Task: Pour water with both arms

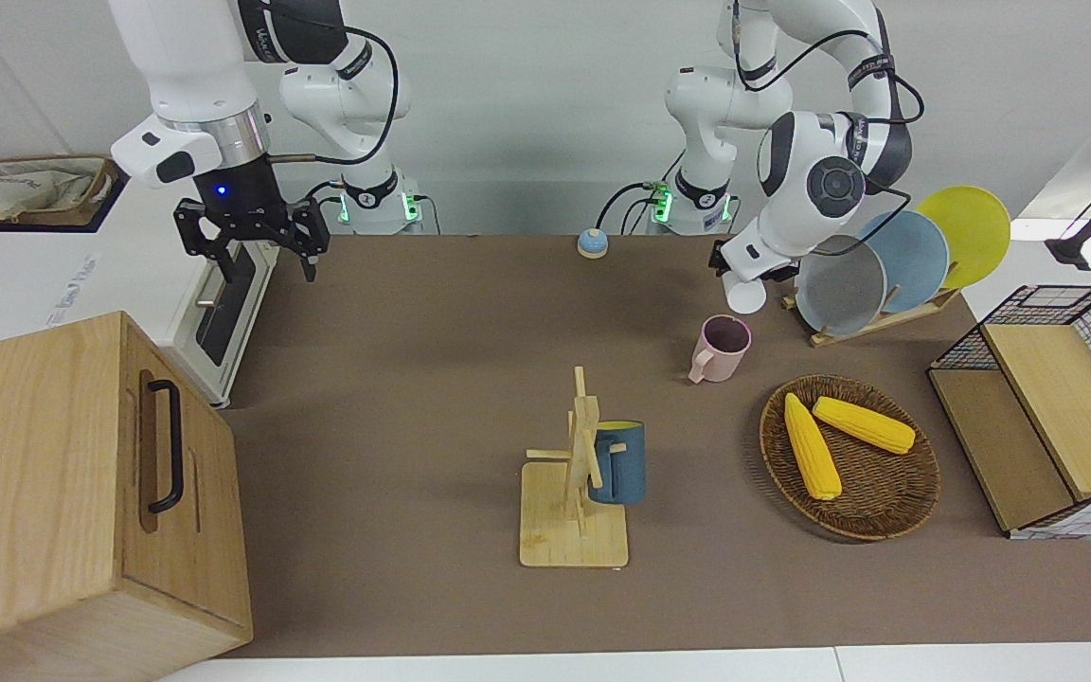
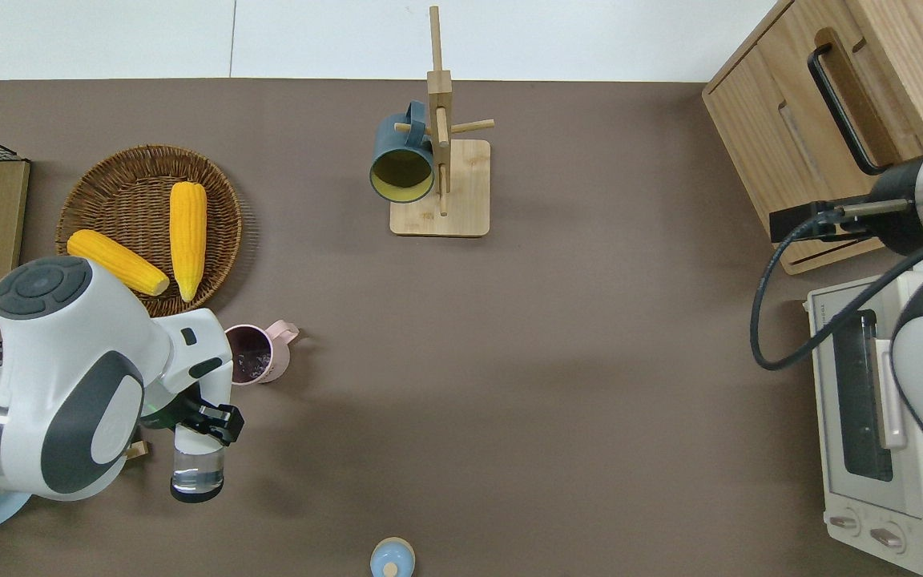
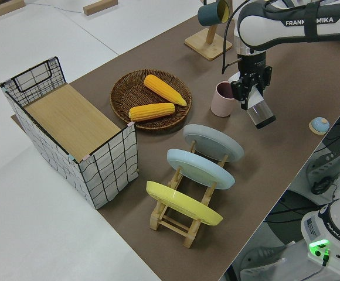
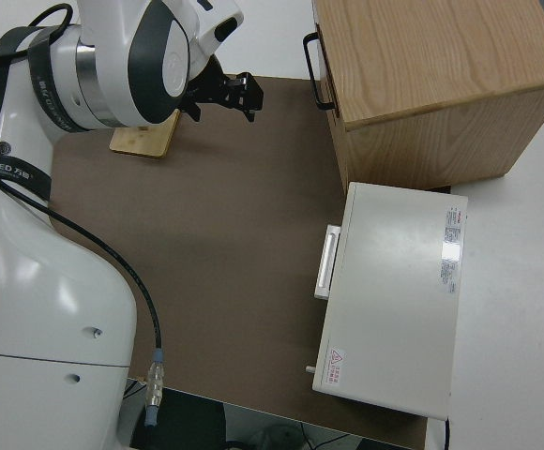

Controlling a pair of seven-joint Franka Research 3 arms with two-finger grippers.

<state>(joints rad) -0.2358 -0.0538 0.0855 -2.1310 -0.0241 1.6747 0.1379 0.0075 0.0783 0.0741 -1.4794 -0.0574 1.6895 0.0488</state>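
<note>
My left gripper [image 2: 207, 420] is shut on a white container with a clear section and a black end and holds it tilted in the air, over the table just nearer to the robots than a pink mug [image 2: 257, 353]. The same gripper [image 3: 250, 86], container [image 3: 261, 113] and mug [image 3: 222, 99] show in the left side view. In the front view the container [image 1: 745, 296] hangs above and beside the mug [image 1: 723, 349]. The mug stands upright on the brown mat. My right arm is parked, its gripper [image 1: 253, 244] open and empty.
A wicker basket [image 2: 89, 192] with two corn cobs lies next to the mug. A wooden mug tree [image 2: 439, 186] carries a blue mug. A plate rack [image 1: 886, 317], wire crate [image 1: 1047, 407], small blue bell [image 2: 392, 558], toaster oven [image 2: 882, 433] and wooden cabinet [image 1: 62, 493] ring the mat.
</note>
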